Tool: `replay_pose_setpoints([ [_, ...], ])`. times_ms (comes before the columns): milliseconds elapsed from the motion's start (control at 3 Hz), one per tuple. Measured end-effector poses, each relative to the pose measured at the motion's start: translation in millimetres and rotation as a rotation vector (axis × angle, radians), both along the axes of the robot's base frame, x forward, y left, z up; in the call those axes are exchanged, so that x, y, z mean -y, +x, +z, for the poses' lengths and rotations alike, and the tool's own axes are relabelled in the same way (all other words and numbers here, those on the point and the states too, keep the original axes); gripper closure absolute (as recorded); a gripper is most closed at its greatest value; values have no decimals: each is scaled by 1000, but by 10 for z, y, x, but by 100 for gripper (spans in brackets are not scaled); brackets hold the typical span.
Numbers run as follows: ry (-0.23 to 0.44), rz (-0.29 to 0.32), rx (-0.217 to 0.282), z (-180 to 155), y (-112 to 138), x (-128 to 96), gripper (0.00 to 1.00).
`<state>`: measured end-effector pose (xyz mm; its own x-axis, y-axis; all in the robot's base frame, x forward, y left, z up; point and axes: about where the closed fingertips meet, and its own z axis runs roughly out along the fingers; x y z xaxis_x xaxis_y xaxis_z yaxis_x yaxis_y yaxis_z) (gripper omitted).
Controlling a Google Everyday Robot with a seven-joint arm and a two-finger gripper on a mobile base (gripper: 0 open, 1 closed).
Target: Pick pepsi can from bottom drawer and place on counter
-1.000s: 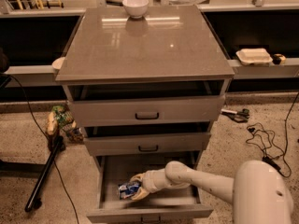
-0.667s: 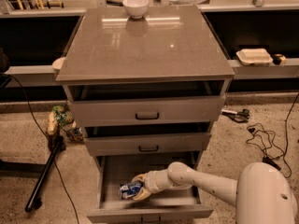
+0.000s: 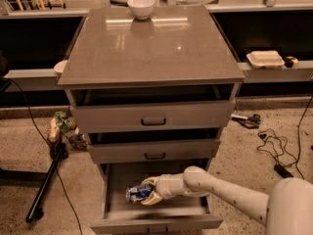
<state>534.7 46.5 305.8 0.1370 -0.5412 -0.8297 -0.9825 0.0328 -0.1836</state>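
fingers point(image 3: 152, 199) closed on the pepsi can point(image 3: 137, 193) in the bottom drawer point(image 3: 168, 213), glossy counter point(image 3: 156, 50) above

- Speckled floor point(image 3: 14, 148), black cables point(image 3: 269, 138) at right.
- Pale ledge point(image 3: 293, 75) before dark recesses.
- Dim warm light.
- Tool point(image 3: 145, 193) grips pepsi can point(image 3: 137, 193) inside bottom drawer point(image 3: 117, 180).

A small blue pepsi can point(image 3: 136, 194) with white and red markings is turned on its side inside the bottom drawer point(image 3: 166, 210) — the narrowest grey drawer, pulled wide open, its flat floor showing. The gripper point(image 3: 148, 192) reaches in from the right, pale fingers clasping the can above and below. Higher up, the counter point(image 3: 151, 48) is a wide, glossy grey-brown slab.
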Motion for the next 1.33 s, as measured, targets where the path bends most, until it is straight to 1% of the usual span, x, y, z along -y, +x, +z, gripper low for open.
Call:
replay_pose_setpoints([
  [333, 8, -9, 10, 572, 21, 128, 100],
  [667, 1, 4, 52, 1025, 93, 192, 100],
  [1000, 1, 4, 52, 1025, 93, 191, 100],
  [1333, 11, 8, 38, 1400, 122, 354, 100],
])
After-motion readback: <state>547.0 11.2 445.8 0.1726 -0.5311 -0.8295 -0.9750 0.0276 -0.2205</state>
